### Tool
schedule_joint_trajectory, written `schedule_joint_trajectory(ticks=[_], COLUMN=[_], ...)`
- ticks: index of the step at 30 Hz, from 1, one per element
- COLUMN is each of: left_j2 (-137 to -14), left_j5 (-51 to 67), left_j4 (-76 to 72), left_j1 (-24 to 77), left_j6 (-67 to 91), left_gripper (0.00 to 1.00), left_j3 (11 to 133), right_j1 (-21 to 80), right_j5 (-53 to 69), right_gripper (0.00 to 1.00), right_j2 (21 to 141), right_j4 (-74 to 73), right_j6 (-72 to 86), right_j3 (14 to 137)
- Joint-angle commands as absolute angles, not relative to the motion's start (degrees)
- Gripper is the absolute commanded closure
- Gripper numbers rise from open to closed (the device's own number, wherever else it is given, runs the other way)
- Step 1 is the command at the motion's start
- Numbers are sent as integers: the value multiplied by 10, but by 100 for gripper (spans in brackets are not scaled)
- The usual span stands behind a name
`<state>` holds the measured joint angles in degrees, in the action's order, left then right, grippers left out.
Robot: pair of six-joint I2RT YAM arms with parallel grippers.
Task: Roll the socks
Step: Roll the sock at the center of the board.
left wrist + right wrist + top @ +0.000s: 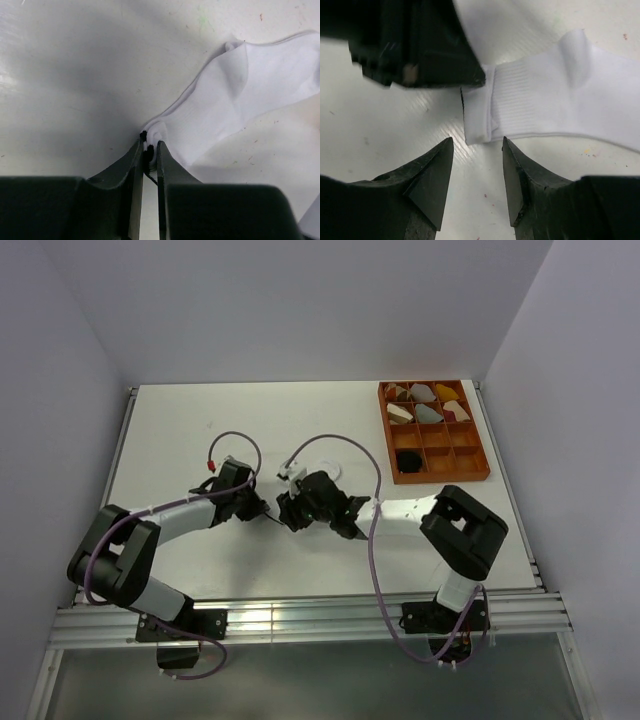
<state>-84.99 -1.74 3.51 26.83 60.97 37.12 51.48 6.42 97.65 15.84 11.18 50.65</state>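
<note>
Your left gripper (150, 150) pinches the white sock (240, 100) at its cuff. Right gripper (477, 142) is half open and empty. Next, probably clamp the fold at its 12 o'clock.

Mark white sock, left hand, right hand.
white sock (560, 95): right wrist view, ribbed leg section.
left hand (150, 146): left wrist view, between fingertips pinching the cuff.
right hand (477, 142): right wrist view, gap between open fingertips.

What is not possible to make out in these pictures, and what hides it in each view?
Left wrist view: the right edge cuts off the white sock; the left gripper covers its pinched cuff.
Right wrist view: the left gripper hides the cuff's upper corner.
Top view: the left arm and right arm cover most of the sock; the dark item in the orange tray is too small to identify.
</note>
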Motion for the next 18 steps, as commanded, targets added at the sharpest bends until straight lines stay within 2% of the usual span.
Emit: schedule_joint_trajectory(ticks=[1,9,18], left_j2=[-880,-913,-928], left_j5=[-23,-12,-5], left_j4=[119,184,215], left_j1=[271,271,271], left_j6=[563,540,522], left_gripper=[100,100,100], left_j3=[410,457,482], right_j1=[560,623,639], right_j5=[-50,-125,-118], right_gripper=[49,49,49], right_j2=[967,970,1024], right_j4=[235,356,360], right_j6=[-11,-75,-101], right_j3=[475,432,466])
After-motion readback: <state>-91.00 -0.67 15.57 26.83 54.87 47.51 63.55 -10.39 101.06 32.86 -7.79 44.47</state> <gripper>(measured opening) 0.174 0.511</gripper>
